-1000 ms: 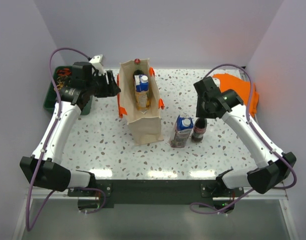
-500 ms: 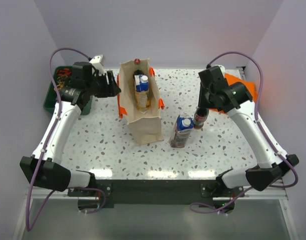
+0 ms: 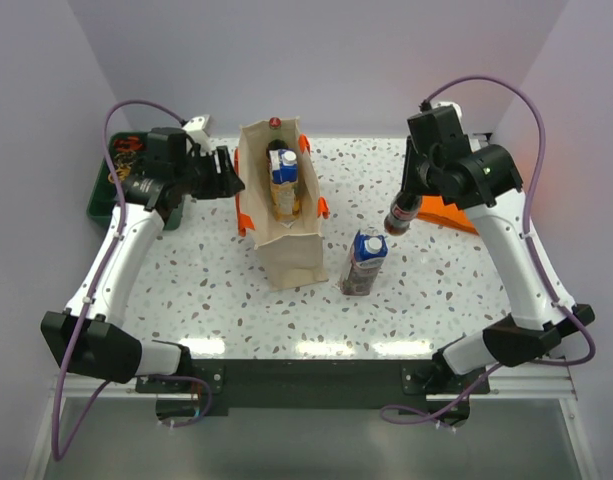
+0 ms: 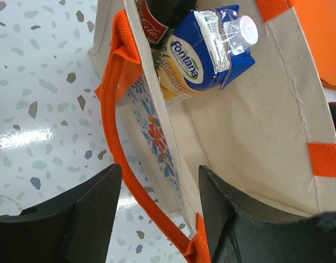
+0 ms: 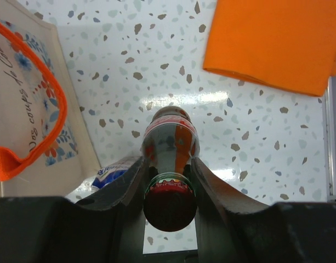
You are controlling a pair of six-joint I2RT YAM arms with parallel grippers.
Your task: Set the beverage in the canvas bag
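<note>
The table (image 3: 436,290) carries the canvas bag (image 3: 291,250), which stands upright left of centre with its mouth open to the overhead camera. The bag already holds a blue packed carton (image 4: 211,49) and a dark packed bottle (image 4: 157,16) toward its far end; the near end shows bare lining. The left gripper (image 4: 157,219) sits at the left rim of the bag with its jaws apart, the orange handle (image 4: 115,137) and side wall running between them without being clamped. A folded orange cloth (image 3: 446,212) lies at the right rear of the table, partly behind the right arm. A second carton (image 3: 364,262) stands on the table just right of the bag. The right gripper (image 5: 169,186) is closed on the neck of the bottle (image 3: 400,215) just under its cap, and the bottle hangs from it base down, apparently clear of the table, behind the standing carton and well to the right of the bag. The step in hand is judged to be transport — the beverage is grasped and not yet over the bag. The next move calls for carrying the bottle left at a height above the bag rim, passing over the standing carton and the near-side handle, centring it over the bare end of the bag, then lowering it before the jaws release.
</note>
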